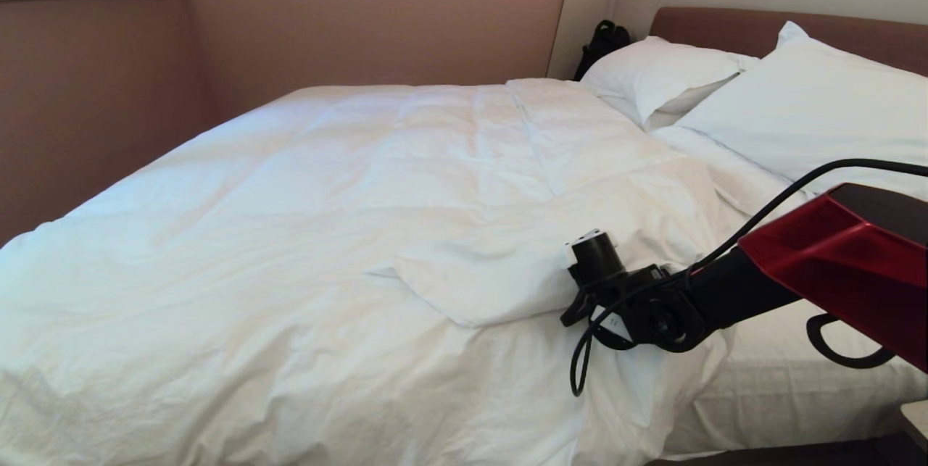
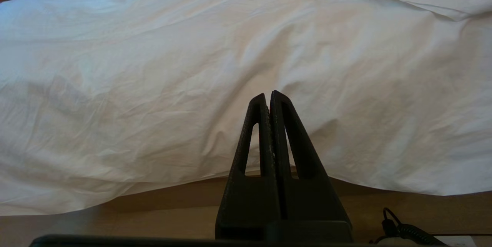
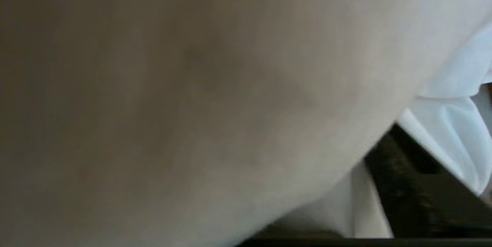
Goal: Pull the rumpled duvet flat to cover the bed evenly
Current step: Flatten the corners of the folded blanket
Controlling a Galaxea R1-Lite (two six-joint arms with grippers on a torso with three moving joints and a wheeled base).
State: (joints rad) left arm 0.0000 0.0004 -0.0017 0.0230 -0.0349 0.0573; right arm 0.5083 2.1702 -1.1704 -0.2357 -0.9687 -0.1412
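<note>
From my remote station, the nearest thing was the left claw (image 2: 268, 97), parked low by the near side of the bed (image 1: 783, 386), its fingers pressed fully together and holding nothing; it pointed at the hanging near edge of the duvet (image 1: 290, 234) without touching it.

A little further in, the right claw (image 1: 580, 306) was at the near edge of the bed, toward the headboard end, right against a folded-back corner of the duvet. This flap lay doubled over on top of the cover, with its point directed toward the foot end. In the right wrist view white cloth filled almost everything, very close to the camera, and only one dark finger (image 3: 407, 185) was visible beside it. I could not tell how wide this claw stood, or whether it had cloth between its fingers.

I judged that the coming move depended on this: the flap lay directly at the right claw, and the right arm was much nearer to it than the left.

Beyond, the duvet covered the bed up to the pillows (image 1: 797, 103) at the headboard.
</note>
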